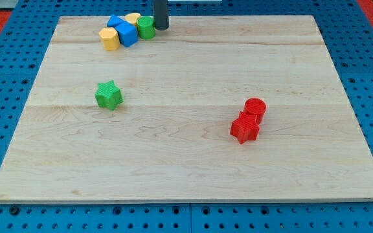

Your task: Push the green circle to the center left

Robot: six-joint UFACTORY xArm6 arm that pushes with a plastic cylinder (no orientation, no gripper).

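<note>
**Inspection: tip set beside green circle, push to centre left not yet made**

Nearest the view's bottom, the wooden worktop (193, 175) is bare. Further up, at the view's right, a red star (244, 128) and a red cylinder (255, 107) sit touching each other. At the view's left, a green star (109, 95) stands alone, roughly where centre left lies.

At the far edge, a tight cluster: a yellow hexagonal block (109, 39), a blue block (127, 34) with a second blue block (115, 21) behind it, a yellow block (133, 17) mostly hidden, and the green circle (146, 27) at the cluster's right end. My tip (162, 28) stands just beside the green circle, on its right, touching or nearly so; I cannot tell which.

I judge the step in hand to be the approach. A push straight left would drive the circle into the blue and yellow blocks, so the next move calls for working it down and clear of the cluster first, then leftward, avoiding the green star.

There is no pincer on this rig, so I can report no state for one. The rod's upper part is cut off by the view's top.
</note>
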